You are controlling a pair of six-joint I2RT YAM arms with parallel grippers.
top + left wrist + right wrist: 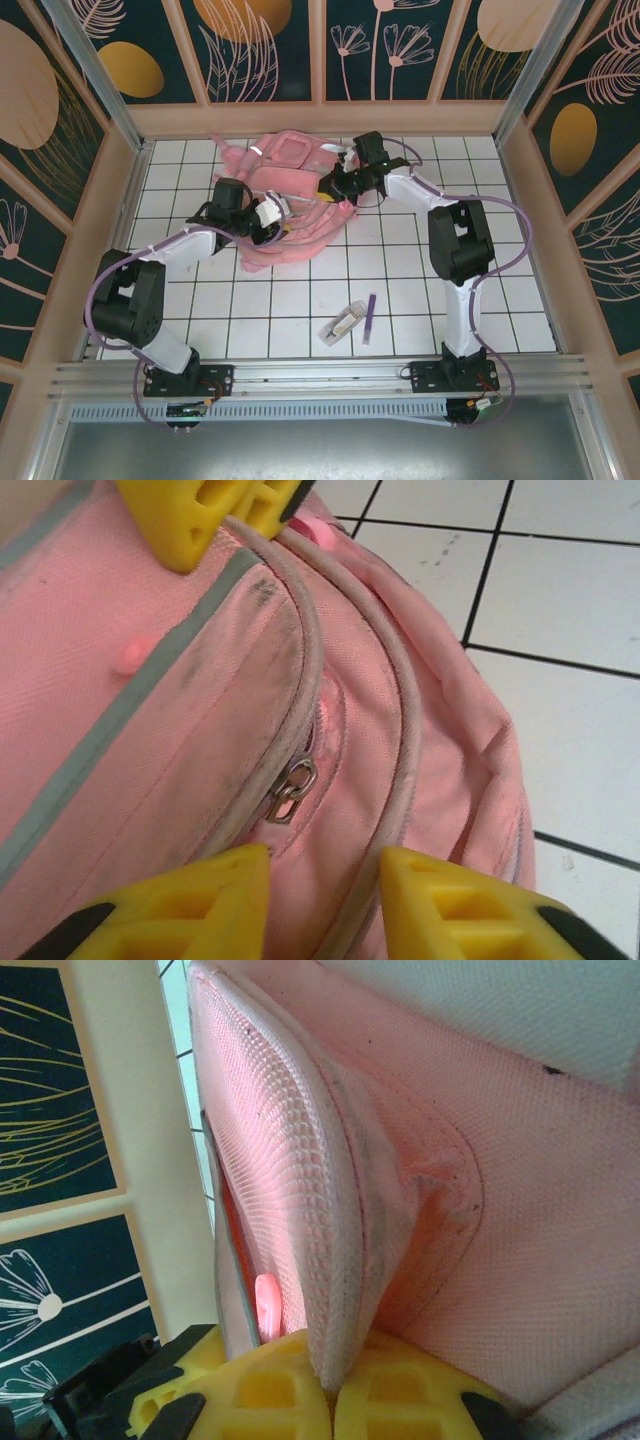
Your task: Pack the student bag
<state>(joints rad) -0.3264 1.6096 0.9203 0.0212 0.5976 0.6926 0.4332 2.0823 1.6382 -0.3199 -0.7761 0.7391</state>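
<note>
The pink student bag [290, 215] lies crumpled at the back middle of the tiled table. My left gripper [268, 222] is at its left side. In the left wrist view the yellow fingers [225, 900] stand open over a pink zipper seam, a small metal zipper pull [288, 792] just ahead of them. My right gripper [333, 186] is at the bag's right edge. In the right wrist view its yellow fingers [270, 1390] are shut on a padded mesh fold of the student bag [300, 1180], lifted off the rest.
A small clear packet [340, 324] and a purple pen [369, 318] lie on the tiles near the front middle. Wooden walls [520, 170] enclose the table on three sides, the back one close behind the bag. A metal rail [320, 375] runs along the near edge.
</note>
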